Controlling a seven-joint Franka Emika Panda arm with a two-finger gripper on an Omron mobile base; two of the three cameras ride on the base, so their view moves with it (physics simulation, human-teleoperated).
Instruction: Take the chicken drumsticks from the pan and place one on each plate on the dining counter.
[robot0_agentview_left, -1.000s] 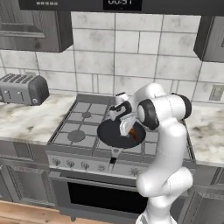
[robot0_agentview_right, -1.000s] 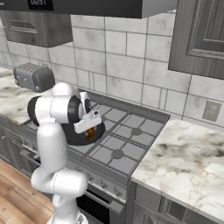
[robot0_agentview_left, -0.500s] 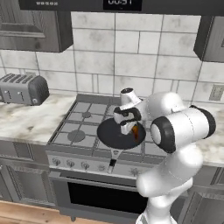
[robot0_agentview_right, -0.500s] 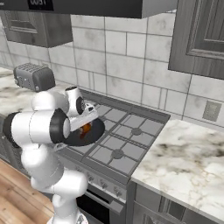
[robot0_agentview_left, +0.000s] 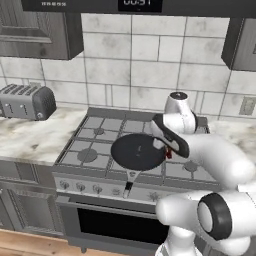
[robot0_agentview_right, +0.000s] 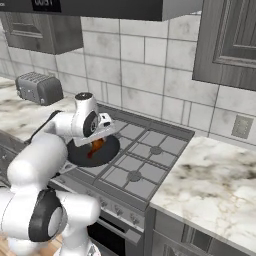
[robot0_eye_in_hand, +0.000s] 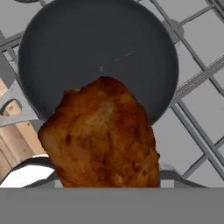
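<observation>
Left of the stove, a toaster sits well apart.

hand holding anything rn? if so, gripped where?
Yes: a chicken drumstick, lifted clear above the pan on the stove. It fills the hand view right at the fingers, but which part of it is pinched cannot be told.

**Drumstick lifted over the black pan**

One chicken drumstick, glossy orange-brown and mottled, hung close before the hand camera, raised above the pan and overlapping its near rim. From the right base view it showed just over the pan. The round, shallow black pan sat on the stove grates, short handle pointing forward, its visible floor bare.
</observation>
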